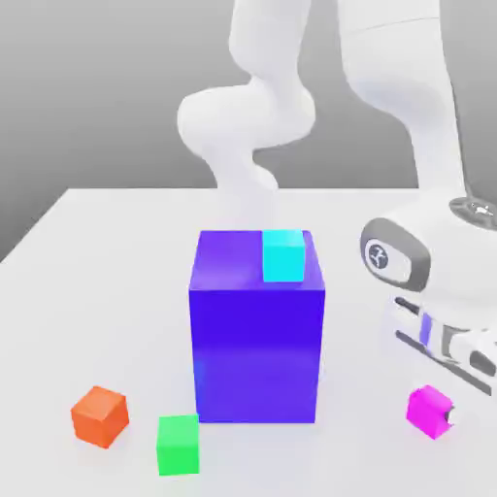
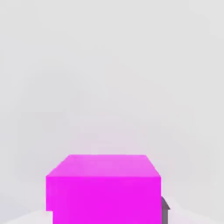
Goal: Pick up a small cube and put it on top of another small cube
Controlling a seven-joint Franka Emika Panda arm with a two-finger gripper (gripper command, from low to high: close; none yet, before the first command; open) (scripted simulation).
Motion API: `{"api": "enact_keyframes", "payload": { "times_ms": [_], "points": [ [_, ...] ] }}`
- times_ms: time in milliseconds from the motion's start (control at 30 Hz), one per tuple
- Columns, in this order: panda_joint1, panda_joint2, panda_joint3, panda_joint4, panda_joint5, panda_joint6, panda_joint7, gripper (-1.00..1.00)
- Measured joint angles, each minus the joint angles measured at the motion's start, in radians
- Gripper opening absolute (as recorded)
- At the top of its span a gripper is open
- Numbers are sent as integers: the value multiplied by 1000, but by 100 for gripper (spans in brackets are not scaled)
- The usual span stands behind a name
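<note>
The small magenta cube point(image 1: 425, 408) is low over the white table at the exterior view's right, and in the hand view the magenta cube point(image 2: 103, 188) looms very close. My gripper point(image 1: 434, 414) reaches down over it from the right and is shut on it, with a dark finger point(image 2: 164, 211) pressed against its side. The small cyan cube point(image 1: 284, 255) sits on the top face of the big blue-violet block point(image 1: 256, 340), near that face's front right corner, well left of my gripper and higher than it.
An orange cube point(image 1: 99, 414) and a green cube point(image 1: 179, 445) lie on the table point(image 1: 87, 291) in front of the big block on the exterior view's left. The arm's white links point(image 1: 248, 126) rise behind the block.
</note>
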Motion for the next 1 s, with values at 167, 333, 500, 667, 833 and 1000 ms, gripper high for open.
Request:
{"api": "enact_keyframes", "payload": {
  "times_ms": [167, 333, 500, 667, 833, 1000],
  "points": [
    [-27, -156, 38, -32, 48, -123, -37, -100],
    [-50, -320, -16, -30, -81, -235, -8, -100],
    [-111, -482, -37, -23, -178, -334, -13, -100],
    [-152, -631, -74, -22, -219, -411, -59, -100],
    [-198, -752, -131, -26, -228, -462, -127, -100],
    [-241, -827, -209, -33, -220, -486, -206, -100]
  ]
}}
